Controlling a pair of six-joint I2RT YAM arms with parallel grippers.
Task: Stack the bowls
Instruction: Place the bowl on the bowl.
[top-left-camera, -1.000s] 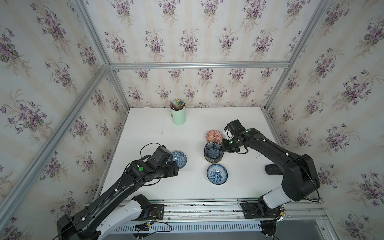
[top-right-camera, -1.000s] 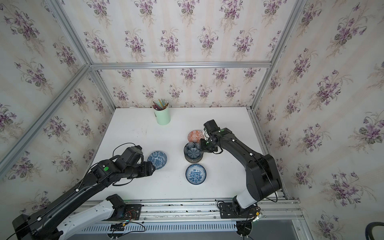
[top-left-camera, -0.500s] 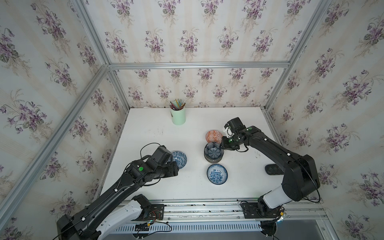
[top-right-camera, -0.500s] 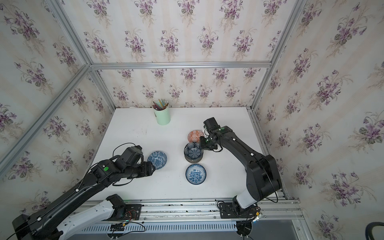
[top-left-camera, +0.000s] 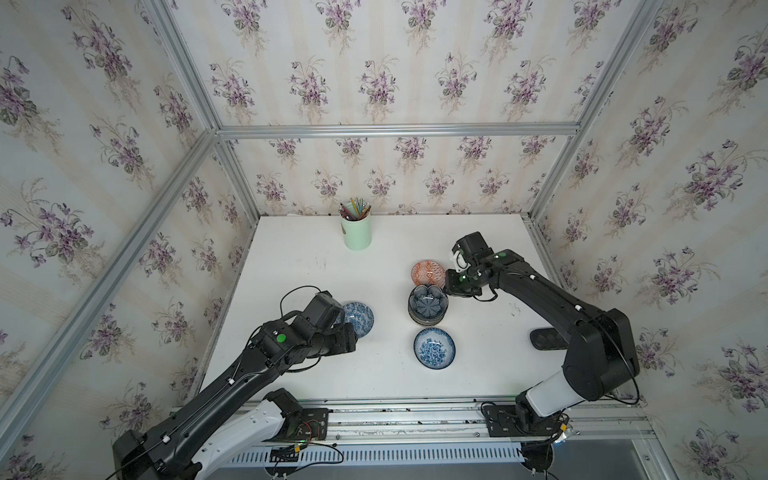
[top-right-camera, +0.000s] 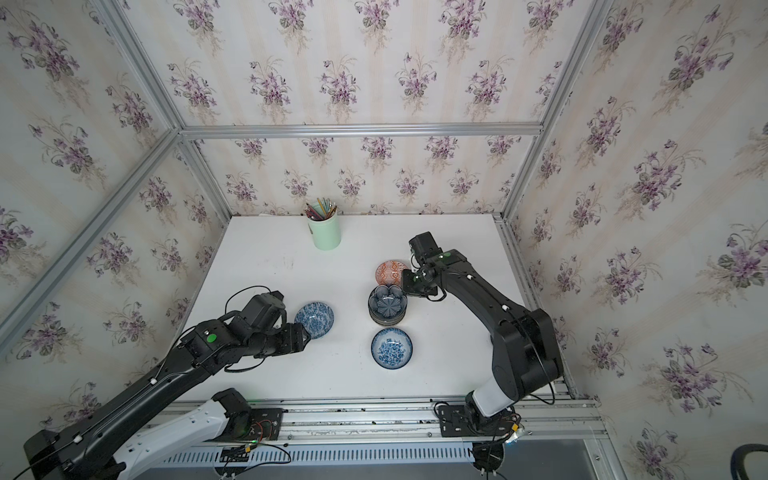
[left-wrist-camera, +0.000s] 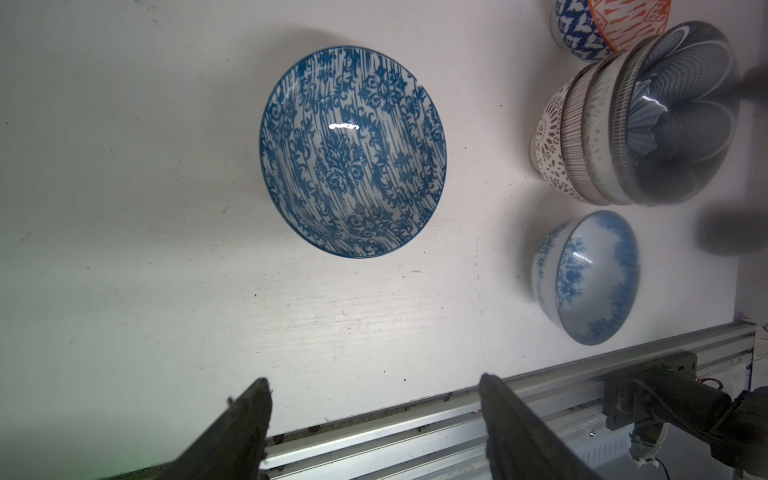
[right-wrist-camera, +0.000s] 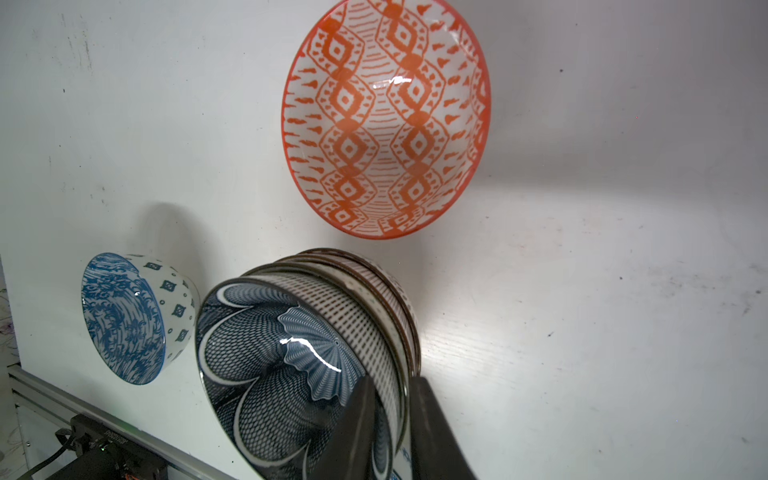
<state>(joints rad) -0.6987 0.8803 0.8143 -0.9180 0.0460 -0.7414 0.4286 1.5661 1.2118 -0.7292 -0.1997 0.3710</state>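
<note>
**Four bowls nested, three more standing loose on a white table**

Near the middle of the white table (top-left-camera: 299, 291) a stack (top-left-camera: 428, 319) of bowls stands upright. The left wrist view shows four bowls nested one inside another. A white lattice bowl (left-wrist-camera: 548, 145) is at the bottom. A mauve lined bowl (left-wrist-camera: 575, 137) sits in it, and a pale speckled bowl (left-wrist-camera: 600, 124) sits in that. The navy petal bowl (left-wrist-camera: 681, 104) is on top, its dark petals open to both top views.

The right gripper (right-wrist-camera: 391, 384) meets this top bowl at the 2 o'clock side of its rim. Its jaws are narrow and pinch the bowl's wall, with one finger inside and one outside.

The directions below take the stack as the clock's centre, with 12 o'clock toward the far wall.

- **12 o'clock:** the orange bowl (top-left-camera: 428, 272) stands just beside the stack, showing orange diamonds on white.
- **6 o'clock:** a pale blue floral bowl (top-left-camera: 434, 348) stands near the stack, apart from it.
- **9 o'clock:** a dense blue floral bowl (top-left-camera: 360, 318) stands well apart from the stack.
- **11 o'clock:** a tall mint-green cup (top-left-camera: 356, 237) stands upright near the table's far edge. It holds a bunch of coloured pencils (top-left-camera: 354, 210) standing on end.

The left gripper (left-wrist-camera: 374, 380) sits just beside the dense blue floral bowl, at that bowl's own 7 o'clock, without touching it. Its jaws are spread wide over bare table.
</note>
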